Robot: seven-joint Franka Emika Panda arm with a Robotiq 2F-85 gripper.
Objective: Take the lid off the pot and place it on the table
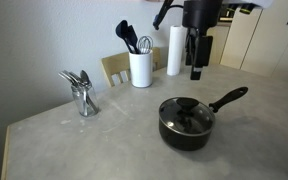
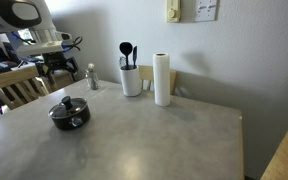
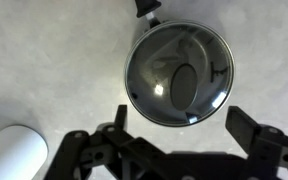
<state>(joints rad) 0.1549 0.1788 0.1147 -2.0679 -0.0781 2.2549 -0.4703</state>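
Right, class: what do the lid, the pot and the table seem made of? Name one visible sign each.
The lid: apparently clear glass, glossy with a bright reflection; its thin shiny rim looks metal. The pot: matte black, probably coated metal. The table: grey mottled surface, stone-look; real stone or laminate cannot be told.

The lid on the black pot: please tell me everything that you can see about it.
The lid is round, of clear glass with a thin metal rim and a black knob in the centre. It lies level and closed on the pot, as wide as the pot, and the dark inside shows through. Light glints on the glass. The pot stands on the grey table. Only the pot touches the lid; the open gripper hangs higher up, apart from it.
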